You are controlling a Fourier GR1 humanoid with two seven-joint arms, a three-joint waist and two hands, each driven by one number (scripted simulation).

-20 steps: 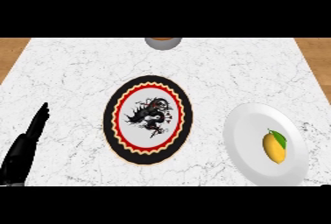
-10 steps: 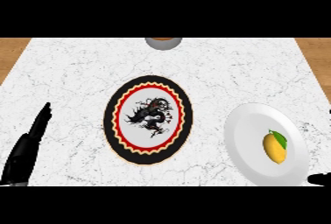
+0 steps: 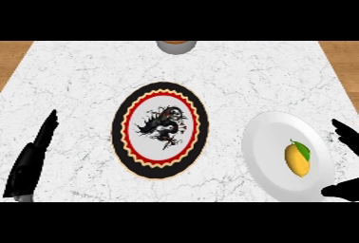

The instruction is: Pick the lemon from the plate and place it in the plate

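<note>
This is a kitchen or dining spot in a home. A white marble counter [image 3: 84, 76] with grey veins fills the view, with warm wood showing past its far corners. On it stand tableware: a plain white plate [image 3: 270, 152] holding a lemon [image 3: 297, 160], a decorated plate [image 3: 133, 156] with a black rim and red scalloped band, and a grey cup [image 3: 175, 46] at the far edge.

lemon [image 3: 298, 159]: yellow, green leaf, lying on white plate [image 3: 266, 142]
patterned plate [image 3: 133, 156]: centre of marble counter [image 3: 84, 80]
right hand [image 3: 345, 135]: open, beside white plate
left hand [image 3: 35, 159]: resting, fingers straight
</note>
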